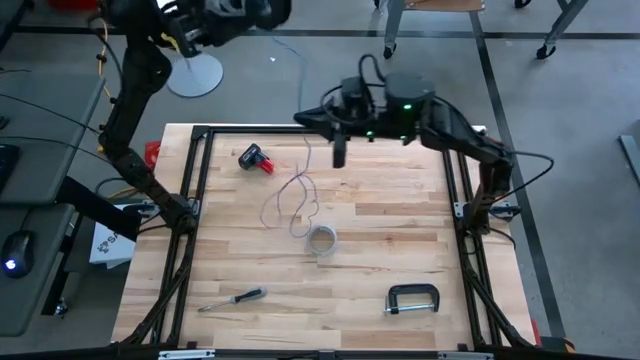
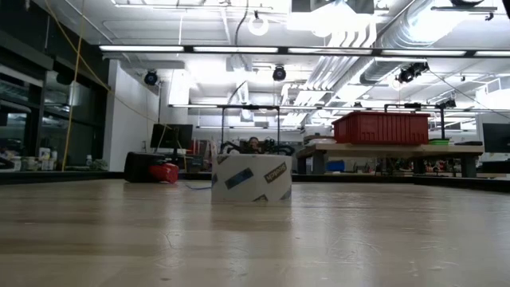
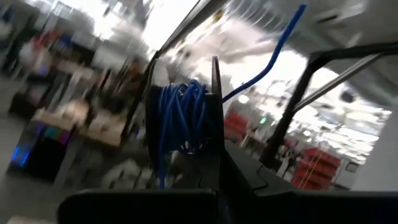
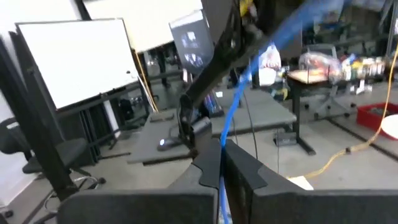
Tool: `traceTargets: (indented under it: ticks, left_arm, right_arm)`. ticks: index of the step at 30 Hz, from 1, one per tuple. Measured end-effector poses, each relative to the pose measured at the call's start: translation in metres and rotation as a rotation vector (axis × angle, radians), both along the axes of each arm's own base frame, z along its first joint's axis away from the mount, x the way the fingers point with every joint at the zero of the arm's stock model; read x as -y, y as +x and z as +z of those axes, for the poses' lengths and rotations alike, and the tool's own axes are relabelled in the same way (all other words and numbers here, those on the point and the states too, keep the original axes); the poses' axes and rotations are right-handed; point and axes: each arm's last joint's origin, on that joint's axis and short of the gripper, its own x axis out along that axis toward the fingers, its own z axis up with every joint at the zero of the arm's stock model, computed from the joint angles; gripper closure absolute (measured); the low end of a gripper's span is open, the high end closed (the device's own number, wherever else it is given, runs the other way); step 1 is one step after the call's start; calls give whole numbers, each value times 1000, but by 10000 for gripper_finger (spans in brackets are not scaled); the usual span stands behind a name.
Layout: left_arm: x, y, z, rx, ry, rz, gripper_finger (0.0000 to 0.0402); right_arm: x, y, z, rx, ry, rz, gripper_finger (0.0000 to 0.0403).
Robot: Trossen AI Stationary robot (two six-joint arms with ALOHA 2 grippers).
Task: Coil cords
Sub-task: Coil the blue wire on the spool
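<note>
The blue cord (image 3: 180, 118) is wound in several turns on a dark spool held in my left gripper (image 3: 186, 81), which is shut and raised beyond the table's far left corner (image 1: 265, 25). One strand (image 4: 249, 68) runs through the air from there to my right gripper (image 4: 222, 152), which is shut on it above the table's far edge (image 1: 302, 118) and points level toward the left. Below that gripper a thin pale cord (image 1: 295, 205) lies in loose loops on the table top. I cannot tell whether it is the same cord. My left gripper carries the blue cord as a coil of several turns (image 3: 177, 124) wound on a spool held in its fingers, clear of the table. The coil hides whether an end is pinched between the fingers. One strand (image 3: 273, 50) leaves the coil into the air. My right gripper pinches a single strand of the blue cord (image 4: 222, 144) between its two fingers, which lie level and across the cord. From the fingers the cord rises slanting toward the left arm, fairly straight, and another stretch (image 4: 221, 205) drops below them.
A roll of tape (image 1: 321, 240) stands mid-table beside the loose loops. A red and black tool (image 1: 257, 158) lies at the far left, with a screwdriver (image 1: 232, 298) and a clamp (image 1: 413, 300) near the front edge. A black frame (image 1: 190, 200) borders the table.
</note>
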Motion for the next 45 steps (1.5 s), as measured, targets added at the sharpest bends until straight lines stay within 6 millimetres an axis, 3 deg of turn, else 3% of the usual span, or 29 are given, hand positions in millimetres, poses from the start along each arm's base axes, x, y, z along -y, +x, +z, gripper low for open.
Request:
traceTargets:
  ticks: [9,17,24,37,45]
  left_arm:
    - [10,-15,-20,-217,-73,46,401]
    - [14,-15,-35,-341,-168,12,401]
    - [25,8,-55,-492,-308,-267,401]
    - [46,61,-74,-589,-342,-477,401]
    - [59,81,-81,-642,-388,-618,401]
  right_arm:
    - [-4,-39,26,63,-53,-12,403]
    - [-5,-51,33,85,-78,-4,403]
    - [4,-54,32,68,-63,85,403]
    - [12,-52,38,143,-37,261,403]
    - [15,-54,39,143,-7,314,403]
